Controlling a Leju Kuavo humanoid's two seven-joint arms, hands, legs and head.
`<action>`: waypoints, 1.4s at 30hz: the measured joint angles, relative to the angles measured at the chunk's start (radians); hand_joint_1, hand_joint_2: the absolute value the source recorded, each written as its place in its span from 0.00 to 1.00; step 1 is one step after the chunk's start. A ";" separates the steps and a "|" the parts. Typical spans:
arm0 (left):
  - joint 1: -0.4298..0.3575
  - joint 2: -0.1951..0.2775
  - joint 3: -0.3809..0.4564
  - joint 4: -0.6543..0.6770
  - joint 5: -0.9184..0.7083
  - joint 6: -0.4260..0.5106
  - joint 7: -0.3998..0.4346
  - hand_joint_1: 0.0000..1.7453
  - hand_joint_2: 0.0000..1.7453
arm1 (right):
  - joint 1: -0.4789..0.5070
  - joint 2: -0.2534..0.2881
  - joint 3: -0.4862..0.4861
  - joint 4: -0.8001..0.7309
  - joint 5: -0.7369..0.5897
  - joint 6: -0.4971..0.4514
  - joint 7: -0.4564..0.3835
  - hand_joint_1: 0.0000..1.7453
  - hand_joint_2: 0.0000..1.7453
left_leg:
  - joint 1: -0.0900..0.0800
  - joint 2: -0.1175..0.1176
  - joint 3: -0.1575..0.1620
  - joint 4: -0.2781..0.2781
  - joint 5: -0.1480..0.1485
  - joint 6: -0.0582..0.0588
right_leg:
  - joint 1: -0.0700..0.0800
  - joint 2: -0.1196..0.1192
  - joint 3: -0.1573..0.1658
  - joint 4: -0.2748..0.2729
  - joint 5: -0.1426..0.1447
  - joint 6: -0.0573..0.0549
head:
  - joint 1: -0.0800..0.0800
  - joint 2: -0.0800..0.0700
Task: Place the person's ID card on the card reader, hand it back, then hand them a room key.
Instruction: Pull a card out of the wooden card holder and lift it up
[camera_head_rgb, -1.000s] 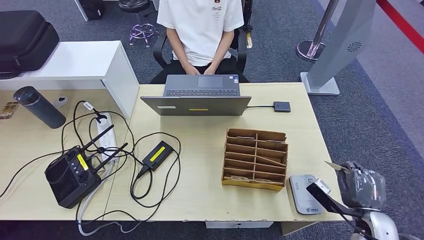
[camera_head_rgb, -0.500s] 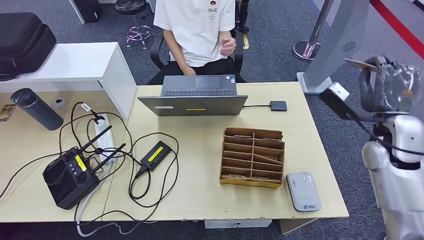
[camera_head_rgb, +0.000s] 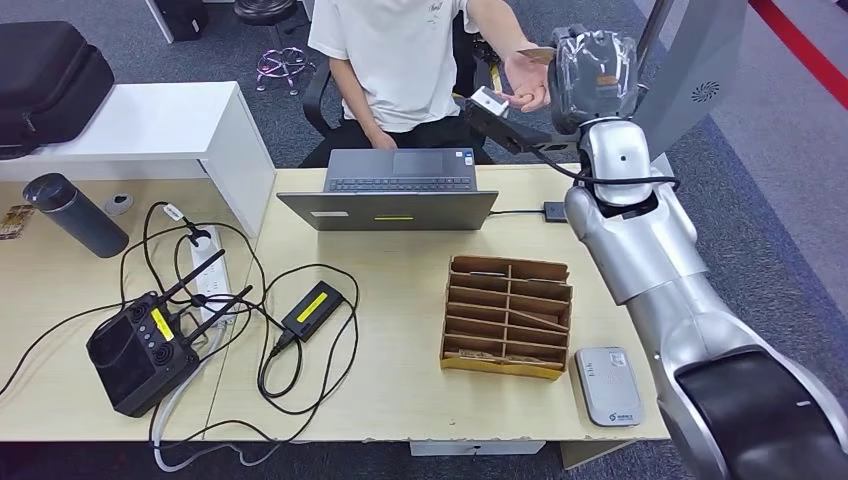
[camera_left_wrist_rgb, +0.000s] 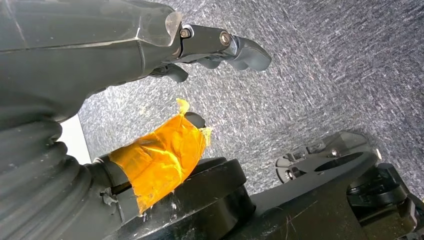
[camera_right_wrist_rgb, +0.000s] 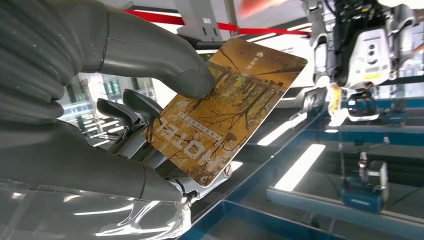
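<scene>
room key (camera_right_wrist_rgb: 227, 110) pinched between thumb and fingers (camera_right_wrist_rgb: 120, 112), right hand (camera_head_rgb: 592, 62)

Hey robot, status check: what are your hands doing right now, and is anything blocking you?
Right hand pinches hotel key card, raised toward person's open hand. Left hand holds nothing. Nothing between card and palm.

From our head we look forward and down, well above our raised right hand (camera_head_rgb: 592, 65). Our right wrist camera sits close behind that same hand, facing upward past its fingers. Our left wrist camera, close behind the left hand (camera_left_wrist_rgb: 220, 47), faces the floor.
</scene>
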 joint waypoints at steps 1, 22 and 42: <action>0.000 0.000 -0.002 0.000 -0.001 0.000 0.000 0.00 1.00 | -0.004 0.010 0.006 0.012 0.001 -0.001 0.001 1.00 1.00 | 0.000 0.000 0.000 0.000 0.000 0.000 | 0.000 0.000 0.000 0.000 0.000 0.000 | 0.000 0.000; -0.001 -0.004 -0.006 0.000 0.021 0.000 0.000 0.00 1.00 | 0.051 0.051 0.041 0.089 -0.034 -0.037 -0.021 0.00 0.75 | 0.000 -0.002 0.000 0.000 0.000 0.000 | 0.000 -0.002 0.000 -0.001 0.000 0.000 | 0.000 0.000; 0.028 -0.007 0.030 0.000 0.122 0.051 0.000 0.00 1.00 | 0.930 -0.147 -0.195 -0.755 -0.312 -0.185 -0.218 0.00 1.00 | 0.000 -0.007 -0.001 0.000 -0.008 0.004 | 0.000 -0.007 0.002 -0.004 -0.007 0.002 | 0.000 0.000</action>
